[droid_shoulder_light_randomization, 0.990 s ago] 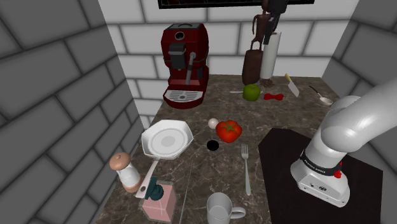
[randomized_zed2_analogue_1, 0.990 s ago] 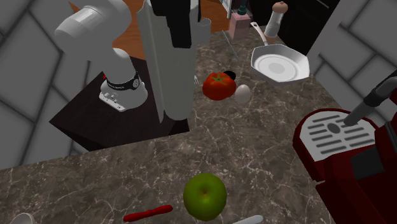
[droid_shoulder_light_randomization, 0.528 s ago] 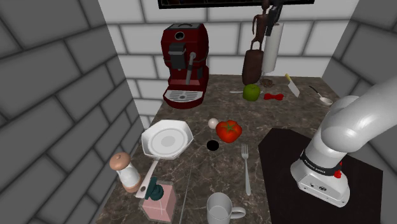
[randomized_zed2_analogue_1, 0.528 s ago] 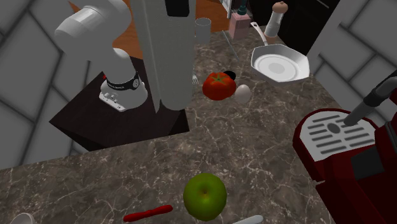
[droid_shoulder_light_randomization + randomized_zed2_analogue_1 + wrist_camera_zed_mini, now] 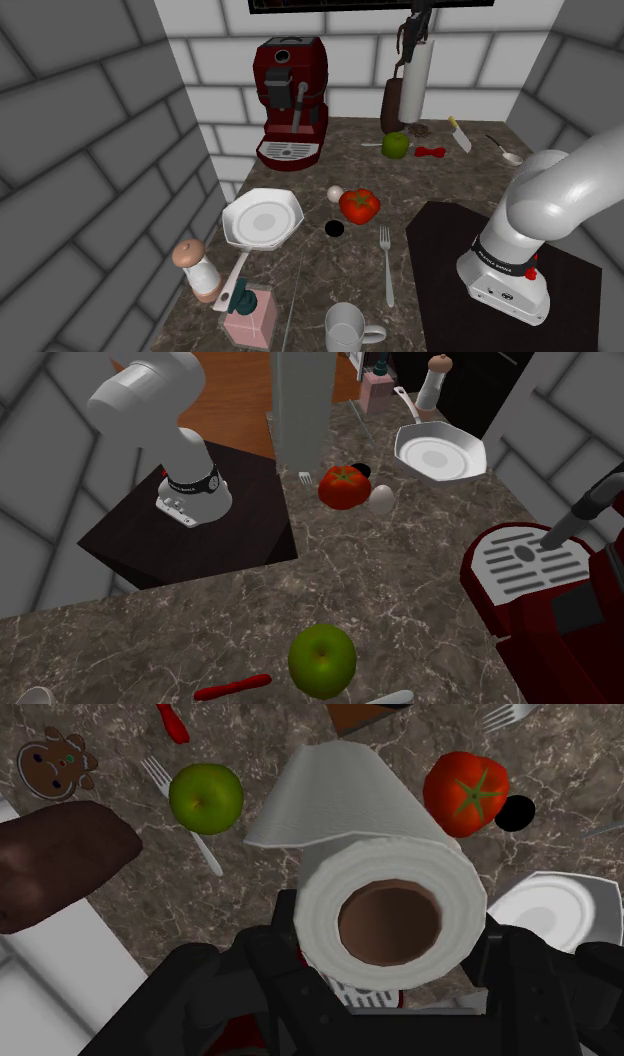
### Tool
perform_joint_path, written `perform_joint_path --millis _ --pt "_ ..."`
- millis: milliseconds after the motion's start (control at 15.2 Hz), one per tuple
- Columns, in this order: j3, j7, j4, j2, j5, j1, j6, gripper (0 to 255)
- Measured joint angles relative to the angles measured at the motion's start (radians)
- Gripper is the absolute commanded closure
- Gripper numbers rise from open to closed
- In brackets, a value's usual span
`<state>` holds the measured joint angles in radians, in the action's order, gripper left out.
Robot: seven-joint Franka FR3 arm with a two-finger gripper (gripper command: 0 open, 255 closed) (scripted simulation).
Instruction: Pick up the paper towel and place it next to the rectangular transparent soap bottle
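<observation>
- Wrist view: the paper towel [image 5: 385, 909] is seen end-on, with the black fingers clenched on its sides. A loose sheet flares off its far end.
- Shoulder view: the gripper [image 5: 414, 30] holds the roll roughly upright, high above the counter [image 5: 320, 260] at about 1 o'clock, near the back wall.
- The pink rectangular soap bottle [image 5: 250, 316] stands at 7 o'clock on the counter's near edge, well apart from the roll.
- This looks like the carry. Hold the height while crossing, because the tomato [image 5: 359, 205] and the pan [image 5: 262, 218] lie along the way.
- The pepper mill [image 5: 195, 270] crowds the bottle's 10 o'clock side. The bare patch at its 3 o'clock, before the mug [image 5: 345, 328], seems the best landing spot.
- Lower the roll upright until its base rests on the counter, and only then release. A tall roll may tip, and the loose sheet could catch the pump.
</observation>
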<state>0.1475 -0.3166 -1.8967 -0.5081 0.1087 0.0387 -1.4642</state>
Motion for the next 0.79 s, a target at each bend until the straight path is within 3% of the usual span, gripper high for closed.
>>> perform_joint_path --millis 792 --pt "-0.234 0.299 0.022 0.02 -0.094 0.077 0.019 255"
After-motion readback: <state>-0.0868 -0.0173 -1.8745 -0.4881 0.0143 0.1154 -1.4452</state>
